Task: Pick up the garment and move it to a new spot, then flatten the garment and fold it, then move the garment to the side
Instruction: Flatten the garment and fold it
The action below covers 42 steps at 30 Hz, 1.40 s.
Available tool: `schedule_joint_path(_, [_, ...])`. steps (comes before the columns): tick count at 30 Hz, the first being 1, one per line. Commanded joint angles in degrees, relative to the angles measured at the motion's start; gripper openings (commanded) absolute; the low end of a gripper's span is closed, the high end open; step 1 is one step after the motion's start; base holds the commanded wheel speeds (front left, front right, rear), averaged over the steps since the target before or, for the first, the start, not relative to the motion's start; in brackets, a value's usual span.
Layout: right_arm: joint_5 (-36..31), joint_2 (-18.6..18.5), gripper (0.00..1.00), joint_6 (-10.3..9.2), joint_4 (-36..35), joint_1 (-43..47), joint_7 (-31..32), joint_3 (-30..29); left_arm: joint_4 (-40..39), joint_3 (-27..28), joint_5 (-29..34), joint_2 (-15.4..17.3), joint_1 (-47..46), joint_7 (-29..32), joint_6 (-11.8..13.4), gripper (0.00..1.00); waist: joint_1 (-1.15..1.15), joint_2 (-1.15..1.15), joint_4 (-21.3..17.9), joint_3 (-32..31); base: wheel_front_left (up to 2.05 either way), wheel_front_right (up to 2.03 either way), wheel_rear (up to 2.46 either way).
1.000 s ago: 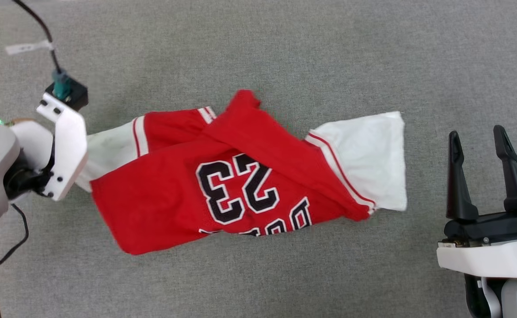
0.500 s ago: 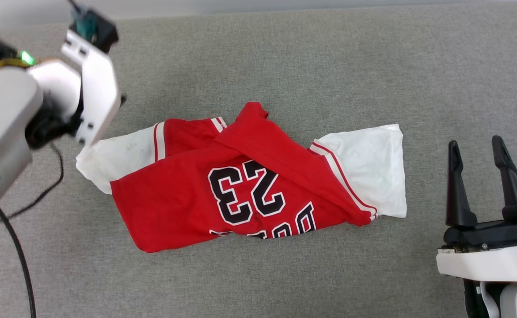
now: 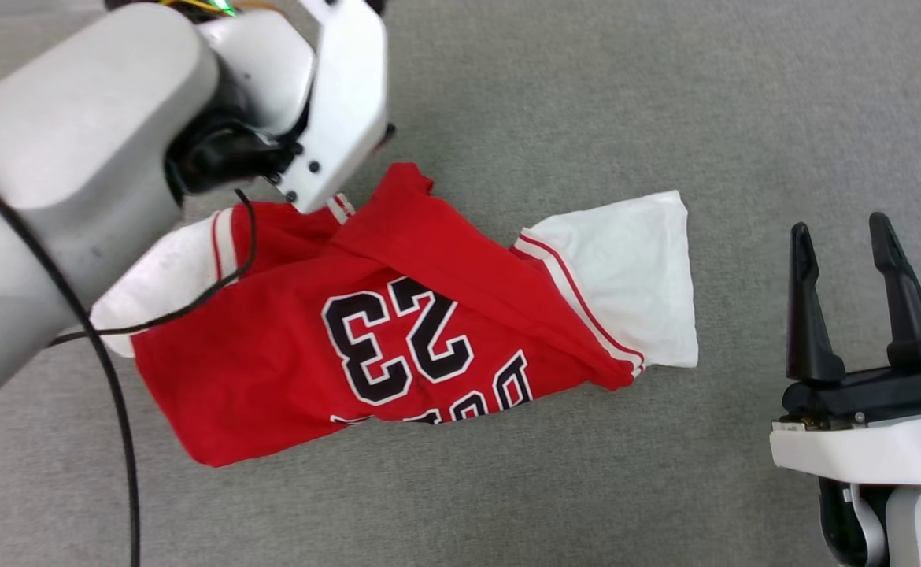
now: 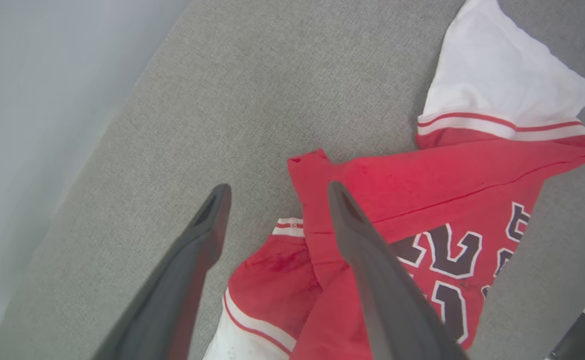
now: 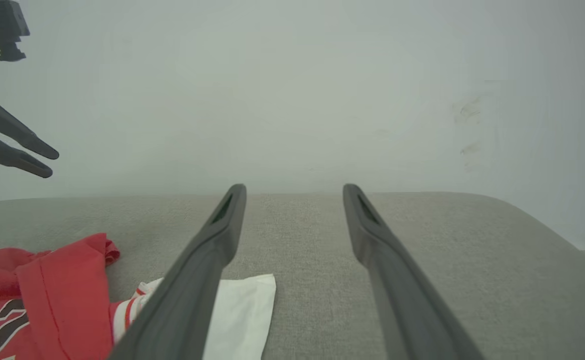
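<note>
Nearest to us, low on the right, the right gripper (image 3: 839,223) waits with its two dark fingers spread and nothing between them, near the white end of the garment (image 3: 397,315) but clear of it. And there's the jersey itself, lying on the grey padded surface (image 3: 586,94), twisted: a red flap folded diagonally above the number, white lining turned out at both ends. It's far from flat, so flattening looks like the job in hand. Further out, the left gripper (image 4: 278,186) hangs above the garment's far edge, fingers wide apart, holding nothing, the red pointed corner just beside one finger. To do this well, come down on that corner and pinch one layer only, not the striped trim beneath. Let the right gripper take the white end, then draw the two apart low and slow so the flap unrolls rather than bunches. Mind the left arm's black cable (image 3: 128,472), which loops across the cloth. Beyond, the surface's far edge and a pale wall (image 5: 292,75).
</note>
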Motion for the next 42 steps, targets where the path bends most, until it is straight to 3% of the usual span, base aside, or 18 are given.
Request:
schedule_joint_path(1, [0.1,0.2,1.00,-0.02,-0.2,-0.9,-0.1,0.1,-0.1,-0.2,-0.2,0.0,-0.5,0.2,0.0,1.00,0.00,0.00,-1.3,1.3,0.00,0.00,0.00])
schedule_joint_path(11, [1.1,0.2,1.00,-0.02,-0.1,-3.6,-0.1,0.8,0.9,-0.7,5.7,-2.8,4.9,10.0,0.0,1.00,0.00,0.00,-4.1,6.0,0.00,0.00,0.00])
schedule_joint_path(20, [1.0,0.2,1.00,-0.02,0.4,-5.2,-0.1,1.6,-0.3,-1.4,10.1,-2.7,11.1,12.9,0.0,1.00,0.00,0.00,-4.7,8.2,0.00,0.00,0.00])
schedule_joint_path(21, [1.0,0.2,1.00,-0.02,0.5,-5.2,-0.1,1.7,-0.6,-1.5,10.7,-2.6,11.1,13.0,0.0,0.38,0.00,0.00,-4.6,8.2,0.00,0.00,0.00])
schedule_joint_path(22, [0.9,0.2,1.00,-0.02,0.6,-5.3,-0.1,1.8,-0.8,-1.5,10.9,-2.3,10.9,12.5,0.0,0.00,0.00,0.00,-4.5,8.1,0.00,0.00,0.00])
schedule_joint_path(34, [0.4,0.1,1.00,-0.02,2.6,-1.3,-0.1,0.5,-10.2,-0.7,9.0,1.4,6.3,0.3,0.0,0.00,0.00,0.00,-1.1,-0.3,0.00,0.00,0.00])
schedule_joint_path(42, [0.0,0.1,1.00,-0.02,3.8,1.9,-0.1,-0.5,-21.5,-0.8,10.0,4.5,12.6,-3.9,0.0,0.00,0.00,0.00,3.1,-5.6,0.00,0.00,0.00])
